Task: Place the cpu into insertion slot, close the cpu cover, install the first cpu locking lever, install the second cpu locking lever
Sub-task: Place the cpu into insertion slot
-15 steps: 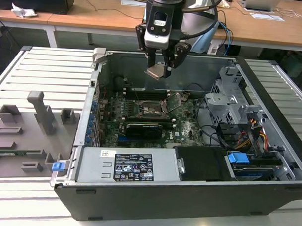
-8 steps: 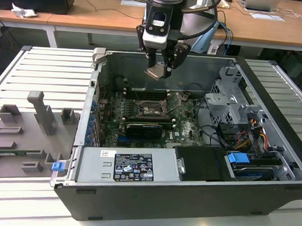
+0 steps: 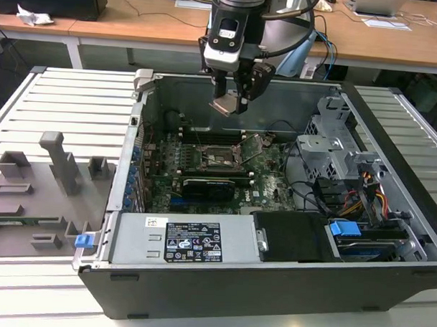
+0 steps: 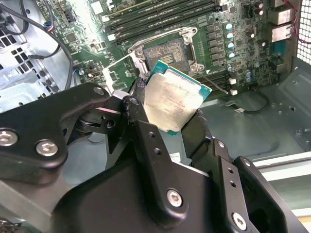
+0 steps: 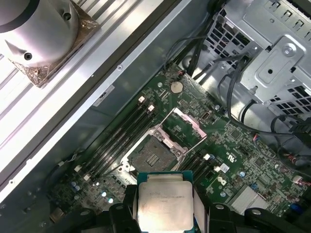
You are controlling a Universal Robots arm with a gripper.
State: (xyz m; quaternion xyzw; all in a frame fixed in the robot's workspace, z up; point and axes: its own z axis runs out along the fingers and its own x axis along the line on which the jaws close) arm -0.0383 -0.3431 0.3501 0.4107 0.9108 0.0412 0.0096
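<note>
1. At the exterior view's left edge of the slatted surface (image 3: 70,101) we see a grey moulded fixture (image 3: 38,193). It lies just beside the open computer case (image 3: 221,285), which takes up the middle of the surface and its side toward the exterior view's right.
2. Along the case's near edge lies a grey labelled box (image 3: 187,241), and behind it the green board (image 3: 268,187) covers the case floor.
3. The hand (image 3: 231,99) hangs above the far edge of the case, pinching the cpu (image 3: 225,106). In both wrist views we see the chip (image 4: 175,99) (image 5: 164,206) clamped by two opposite edges between black fingers (image 4: 146,131). Its silvery top faces the cameras, and it is tilted and clear of the board.
4. The insertion slot (image 3: 217,157) (image 5: 153,155) sits on the board below the hand, between rows of long memory slots (image 5: 121,141). Its dark centre is bare, and it is well apart from the cpu.
5. The cpu cover (image 5: 193,125) stands swung up, on the slot's edge toward the exterior view's right.
6. A metal drive cage (image 3: 334,146) stands along the case's edge at the exterior view's right.
</note>
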